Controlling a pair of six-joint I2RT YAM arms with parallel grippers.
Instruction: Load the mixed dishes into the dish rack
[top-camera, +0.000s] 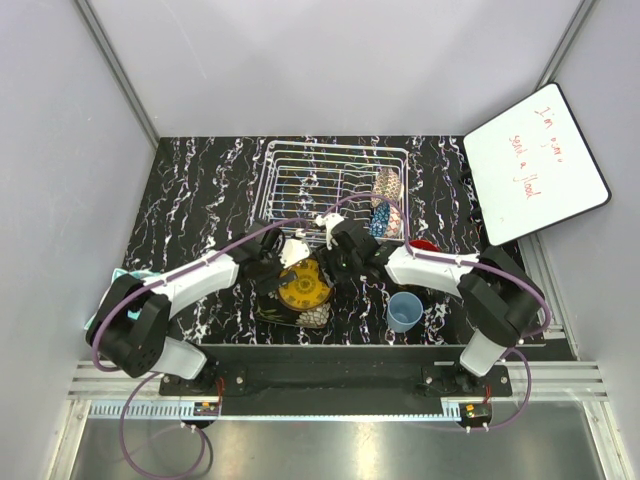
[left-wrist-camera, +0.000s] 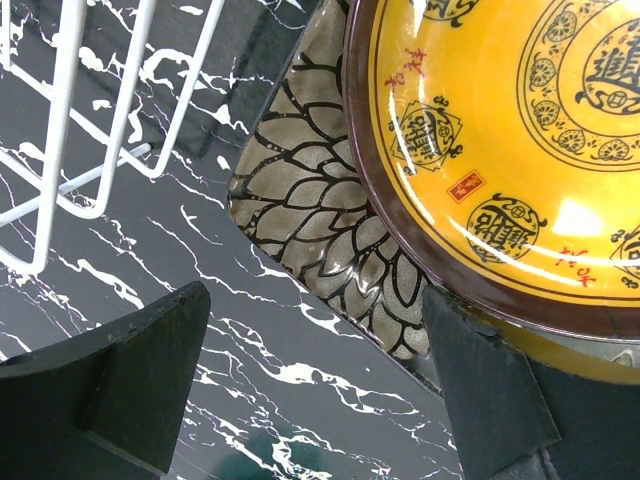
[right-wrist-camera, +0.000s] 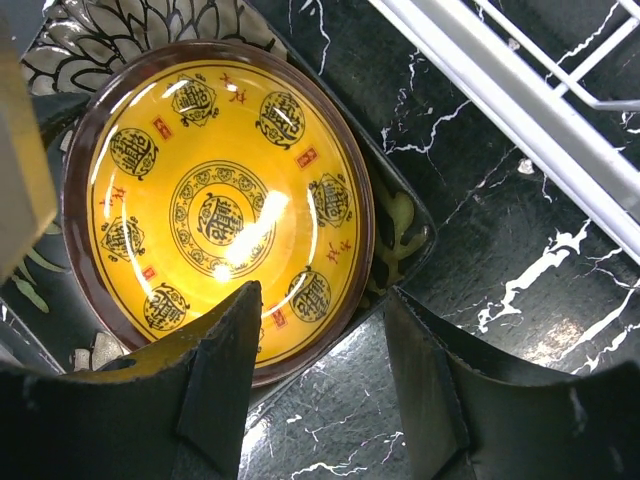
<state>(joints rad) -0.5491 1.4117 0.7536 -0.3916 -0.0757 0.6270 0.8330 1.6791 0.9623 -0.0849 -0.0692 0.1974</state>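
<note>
Yellow-orange plate (left-wrist-camera: 480, 140): runs off the left wrist view at 12 and 3 o'clock. In the right wrist view its 6 o'clock rim ducks behind a finger of the right hand (right-wrist-camera: 322, 300).
Dark squarish plate (left-wrist-camera: 310, 210): mostly buried under the round one, its edges peek out on more than one side.
Red mug (top-camera: 424, 244): just a sliver past the right arm, shape unclear.
Dish rack (left-wrist-camera: 70, 130): in full frame in the top view, most wires showing.
Headphones (top-camera: 128, 272): a teal scrap under the left arm.
White board (top-camera: 535, 175): red writing, too small to read.

The yellow-orange plate (right-wrist-camera: 215, 200) is gleaming with a glossy glaze, the dish rack (top-camera: 310, 185) is showing smooth white-coated wire, and the table (top-camera: 200, 190) is looking marbled black.
</note>
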